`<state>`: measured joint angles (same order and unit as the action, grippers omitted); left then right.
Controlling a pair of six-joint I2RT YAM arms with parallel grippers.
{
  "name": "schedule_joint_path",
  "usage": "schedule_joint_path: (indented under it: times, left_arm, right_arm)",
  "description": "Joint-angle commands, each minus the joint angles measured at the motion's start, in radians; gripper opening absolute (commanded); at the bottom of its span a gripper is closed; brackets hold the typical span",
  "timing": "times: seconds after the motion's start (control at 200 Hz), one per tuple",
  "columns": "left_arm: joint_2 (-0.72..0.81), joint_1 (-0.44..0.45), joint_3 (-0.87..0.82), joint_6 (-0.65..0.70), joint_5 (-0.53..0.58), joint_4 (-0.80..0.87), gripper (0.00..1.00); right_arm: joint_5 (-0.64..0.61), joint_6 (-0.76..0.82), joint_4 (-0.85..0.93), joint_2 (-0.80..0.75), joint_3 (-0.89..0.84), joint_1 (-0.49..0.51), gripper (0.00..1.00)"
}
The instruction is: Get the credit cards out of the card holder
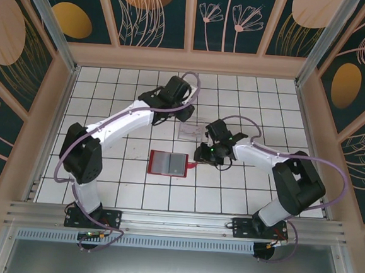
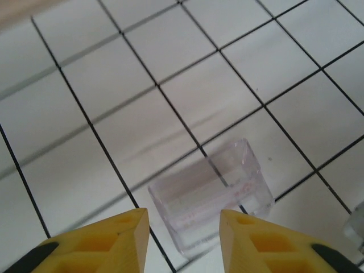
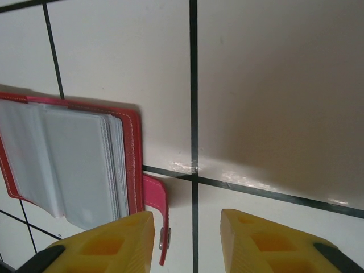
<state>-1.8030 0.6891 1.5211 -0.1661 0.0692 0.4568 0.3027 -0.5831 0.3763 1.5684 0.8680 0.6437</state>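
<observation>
On the left wrist camera I see the left gripper (image 2: 182, 215) with its two yellow fingers (image 2: 114, 242) standing apart, and nothing is between them. Just ahead of the fingertips, in line with the gap, the clear plastic stand (image 2: 211, 190) stands on the white tiled table (image 2: 102, 85). The fingers do not touch it. Something pale seems to be inside the stand, but the picture is blurred there and I cannot tell what it is.

On the right wrist camera the right gripper (image 3: 186, 215) also has its jaws spread and holds nothing. The card holder (image 3: 74, 159) lies open and flat on the table, ahead of the jaws and off to the side of the finger at the left of that view. Its grey inner sleeves face up, with the red border around them. The small red tab (image 3: 154, 205) reaches from the holder's edge into the gap, just beside the inner face of that same finger. I cannot tell if they touch. The other finger is over bare tile.

I cannot tell whether the credit cards sit in the sleeves.

From the top camera, the holder lies near the stand but apart from it.
</observation>
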Motion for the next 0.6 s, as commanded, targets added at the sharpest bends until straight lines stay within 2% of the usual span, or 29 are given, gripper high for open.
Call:
schedule_joint_path:
  times: [0.0, 0.125, 0.25, 0.385, 0.59]
  left_arm:
    - [0.073, -0.003, -0.099, -0.253, -0.016, -0.079, 0.35]
    - [0.137, 0.015, -0.218, -0.397, -0.005, -0.084, 0.34]
    - [0.146, 0.049, -0.282, -0.514, 0.0, -0.017, 0.35]
    - [0.136, 0.104, -0.341, -0.583, 0.01, 0.019, 0.36]
    - [0.095, 0.182, -0.381, -0.64, 0.027, 0.052, 0.37]
  right_arm:
    - [0.042, -0.006, -0.044, 0.027, 0.003, 0.015, 0.37]
    - [0.049, -0.011, -0.064, 0.049, 0.0, 0.027, 0.34]
    - [0.035, -0.015, -0.071, 0.054, -0.006, 0.031, 0.29]
    - [0.033, -0.024, -0.085, 0.042, -0.021, 0.031, 0.24]
    - [0.035, -0.02, -0.083, 0.046, -0.021, 0.031, 0.24]
